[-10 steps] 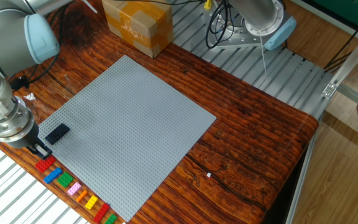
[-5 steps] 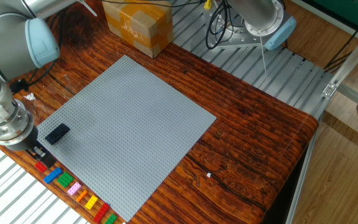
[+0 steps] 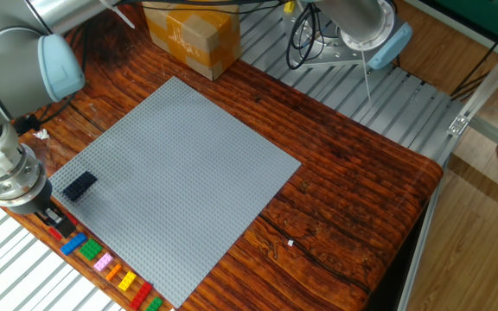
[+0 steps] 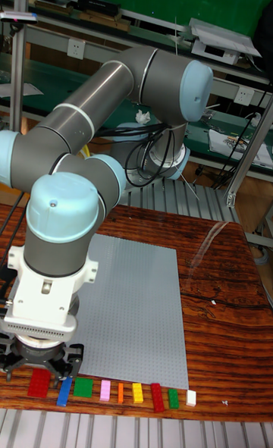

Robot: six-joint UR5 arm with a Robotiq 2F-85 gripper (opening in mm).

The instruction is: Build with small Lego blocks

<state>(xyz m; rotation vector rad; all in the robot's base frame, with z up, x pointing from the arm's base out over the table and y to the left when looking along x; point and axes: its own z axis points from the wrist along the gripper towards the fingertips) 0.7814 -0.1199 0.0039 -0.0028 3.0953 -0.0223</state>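
Your gripper is hovering over the red brick at the row's left end; you cannot tell its jaw width.

The gripper hides most of the red brick in the fixed view; whether it grips it cannot be told. In the tall fixed view the arm covers the baseplate's left part and the black brick.
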